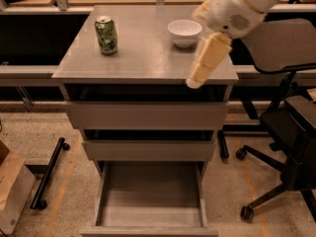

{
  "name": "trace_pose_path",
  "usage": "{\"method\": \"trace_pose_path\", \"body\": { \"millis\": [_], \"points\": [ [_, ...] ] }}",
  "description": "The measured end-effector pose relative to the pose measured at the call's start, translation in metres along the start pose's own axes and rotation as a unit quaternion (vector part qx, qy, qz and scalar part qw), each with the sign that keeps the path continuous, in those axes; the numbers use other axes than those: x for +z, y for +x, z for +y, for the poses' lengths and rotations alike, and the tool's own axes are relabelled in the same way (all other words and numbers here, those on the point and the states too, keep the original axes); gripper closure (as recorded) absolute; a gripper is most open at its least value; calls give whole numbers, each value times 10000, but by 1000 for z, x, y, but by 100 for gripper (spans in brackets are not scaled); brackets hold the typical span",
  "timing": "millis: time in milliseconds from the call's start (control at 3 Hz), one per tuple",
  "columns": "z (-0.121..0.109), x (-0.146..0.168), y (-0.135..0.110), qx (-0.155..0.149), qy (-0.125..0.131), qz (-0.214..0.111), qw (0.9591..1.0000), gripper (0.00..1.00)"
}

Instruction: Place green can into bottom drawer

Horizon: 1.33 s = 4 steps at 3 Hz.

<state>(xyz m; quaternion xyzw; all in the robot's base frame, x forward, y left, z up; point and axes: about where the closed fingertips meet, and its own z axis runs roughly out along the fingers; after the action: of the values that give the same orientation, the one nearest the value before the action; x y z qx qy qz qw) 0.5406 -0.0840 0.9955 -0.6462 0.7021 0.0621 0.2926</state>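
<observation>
The green can (106, 35) stands upright on the grey cabinet top (143, 58), at the back left. The bottom drawer (150, 194) is pulled out and shows a bare grey floor; the two upper drawers are slightly ajar. My gripper (194, 81) hangs from the white arm that enters at the top right. It points down-left over the front right part of the cabinet top, well to the right of the can and holding nothing that I can see.
A white bowl (184, 32) sits on the cabinet top at the back right, just behind the arm. A black office chair (291, 127) stands close on the right. A black wheeled bar (47, 174) and a cardboard box (10, 184) lie on the floor at the left.
</observation>
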Motion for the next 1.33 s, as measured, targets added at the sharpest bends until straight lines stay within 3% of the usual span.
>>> {"method": "trace_pose_path", "body": {
  "millis": [333,1000,1333],
  "points": [
    [-30,49,-53,-192,19,-357,9992,0],
    [-36,63,-58,-19,153,-534,9985,0],
    [-82,118,-94,157,487,-1054,9931,0]
  ]
}}
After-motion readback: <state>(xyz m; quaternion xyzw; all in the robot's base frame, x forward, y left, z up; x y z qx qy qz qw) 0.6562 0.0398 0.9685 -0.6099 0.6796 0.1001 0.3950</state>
